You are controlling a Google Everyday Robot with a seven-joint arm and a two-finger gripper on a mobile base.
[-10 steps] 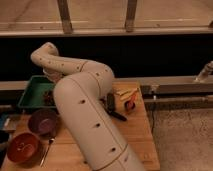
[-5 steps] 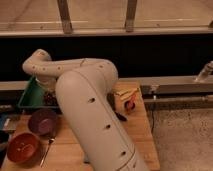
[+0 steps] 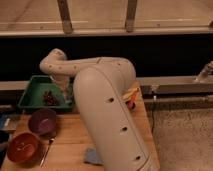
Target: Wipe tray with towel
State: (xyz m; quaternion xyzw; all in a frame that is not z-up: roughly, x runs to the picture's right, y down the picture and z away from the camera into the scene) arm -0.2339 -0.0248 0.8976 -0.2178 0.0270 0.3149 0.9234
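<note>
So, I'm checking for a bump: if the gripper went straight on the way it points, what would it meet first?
Likely the green tray: the gripper points down over its right end, beside the brown clump. Depth is unclear, so it could be the rim instead.

The robot's arm (image 3: 107,117) blocked the middle of the bench (image 3: 70,131), its gripper (image 3: 67,94) low by the right rim of the green tray (image 3: 31,86) at the far-left corner. A purple bowl (image 3: 42,121) and a red-orange bowl (image 3: 22,146) crowded the left edge, and bare wood lay open between them and the arm.
</note>
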